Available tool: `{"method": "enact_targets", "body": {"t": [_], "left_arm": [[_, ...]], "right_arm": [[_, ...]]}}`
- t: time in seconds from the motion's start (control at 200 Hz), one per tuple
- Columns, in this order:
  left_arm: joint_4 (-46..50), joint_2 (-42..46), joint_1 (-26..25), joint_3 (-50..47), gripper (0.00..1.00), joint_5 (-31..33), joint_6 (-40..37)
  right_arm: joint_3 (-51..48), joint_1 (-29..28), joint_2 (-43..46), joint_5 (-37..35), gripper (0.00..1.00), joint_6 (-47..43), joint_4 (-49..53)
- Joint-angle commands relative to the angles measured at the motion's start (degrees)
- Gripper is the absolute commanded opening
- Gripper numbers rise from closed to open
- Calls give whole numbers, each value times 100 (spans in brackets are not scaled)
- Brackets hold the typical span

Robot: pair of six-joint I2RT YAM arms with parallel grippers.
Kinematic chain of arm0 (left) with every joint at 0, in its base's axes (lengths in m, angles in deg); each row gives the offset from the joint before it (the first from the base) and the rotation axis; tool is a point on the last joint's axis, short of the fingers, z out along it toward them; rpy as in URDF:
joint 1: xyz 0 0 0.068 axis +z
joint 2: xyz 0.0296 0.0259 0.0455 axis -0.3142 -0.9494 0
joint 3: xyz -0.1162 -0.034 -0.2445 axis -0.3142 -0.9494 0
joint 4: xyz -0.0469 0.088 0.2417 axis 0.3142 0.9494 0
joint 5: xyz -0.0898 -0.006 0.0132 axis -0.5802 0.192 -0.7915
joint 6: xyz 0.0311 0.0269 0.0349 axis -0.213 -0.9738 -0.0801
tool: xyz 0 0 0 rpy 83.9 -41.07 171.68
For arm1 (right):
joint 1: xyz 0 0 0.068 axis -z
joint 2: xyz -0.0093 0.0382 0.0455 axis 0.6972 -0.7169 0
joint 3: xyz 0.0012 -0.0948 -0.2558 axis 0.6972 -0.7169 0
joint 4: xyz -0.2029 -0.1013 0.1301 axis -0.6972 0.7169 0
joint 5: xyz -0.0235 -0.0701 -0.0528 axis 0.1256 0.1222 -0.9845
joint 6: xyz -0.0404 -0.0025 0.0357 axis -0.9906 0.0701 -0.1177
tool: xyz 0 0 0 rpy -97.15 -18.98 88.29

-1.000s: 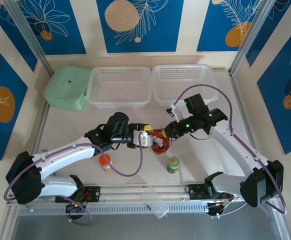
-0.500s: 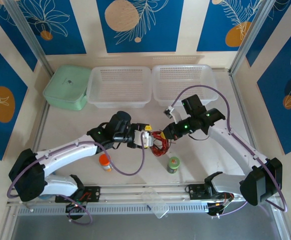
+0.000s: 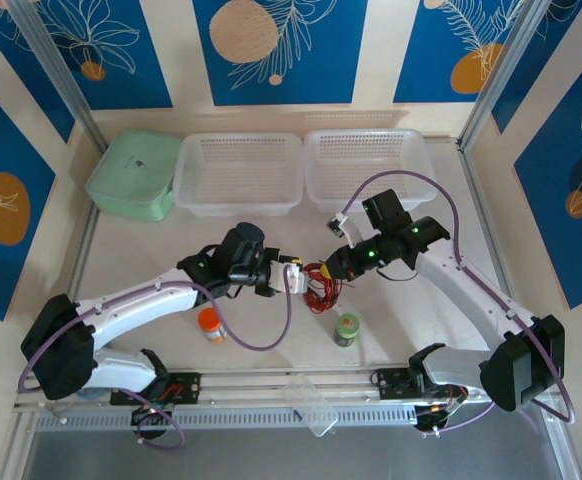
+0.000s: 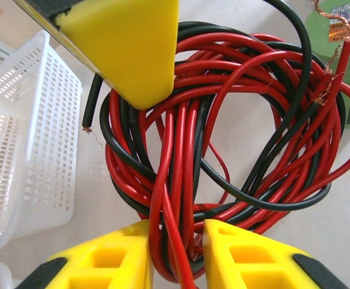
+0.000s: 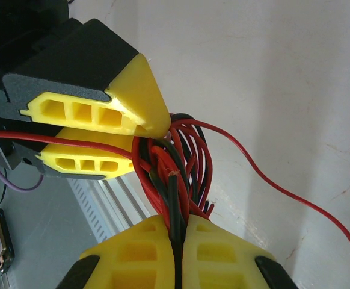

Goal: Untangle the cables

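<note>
The cables [image 3: 321, 288] are a knotted bundle of thin red and black wires near the table's middle, with both grippers on them. My left gripper [image 3: 299, 278] reaches in from the left. In the left wrist view, the left gripper [image 4: 176, 232] is closing on several red and black strands of the cables [image 4: 181, 141]. My right gripper [image 3: 334, 263] comes in from the right. In the right wrist view, the right gripper [image 5: 178, 223] is shut on the cables [image 5: 184, 159], mostly black strands. One loose red wire trails off to the right.
Two white mesh baskets [image 3: 239, 172] [image 3: 366, 165] and a green lidded box [image 3: 134, 175] line the back. A green bottle [image 3: 347, 328] stands just in front of the bundle. An orange-capped bottle [image 3: 210, 323] is by the left arm, and a clear plastic piece [image 3: 309, 405] lies on the front rail.
The left gripper has come down a little and its fingers are closing on the strands. The right gripper keeps its hold, shifted slightly left from a second ago.
</note>
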Motion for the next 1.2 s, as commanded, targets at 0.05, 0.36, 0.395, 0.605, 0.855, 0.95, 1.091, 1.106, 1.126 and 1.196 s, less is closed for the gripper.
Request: {"method": "enact_targets", "body": {"t": [0.05, 0.36, 0.395, 0.605, 0.855, 0.95, 1.091, 1.106, 1.126, 1.196], "left_arm": [[138, -137, 33, 235, 20, -234, 7], [120, -134, 37, 215, 0, -360, 55], [33, -97, 34, 158, 0, -305, 101], [-707, 49, 56, -299, 0, 767, 819], [-1280, -22, 151, -741, 0, 1954, 2020], [-1377, -149, 157, -777, 0, 2333, 2458], [-1319, -456, 157, -709, 0, 2831, 3136], [-1332, -489, 153, -713, 0, 2879, 3209], [-1367, -522, 158, -734, 0, 2962, 3320], [-1491, -625, 154, -812, 0, 3090, 3573]], "right_arm": [[109, -70, 80, 324, 0, 21, -90], [-173, -49, 225, 333, 0, 284, -345], [-248, -28, 251, 312, 0, 367, -420], [-899, 448, 359, 255, 0, 1194, -1074], [-1859, 1128, 301, 419, 0, 2430, -2102], [-2129, 1146, 152, 299, 0, 2796, -2441], [-2423, 1104, -103, -141, 0, 3343, -2800], [-2452, 1093, -118, -206, 0, 3407, -2828], [-2487, 1073, -142, -286, 0, 3483, -2869], [-2587, 975, -212, -465, 0, 3685, -3031]]}}
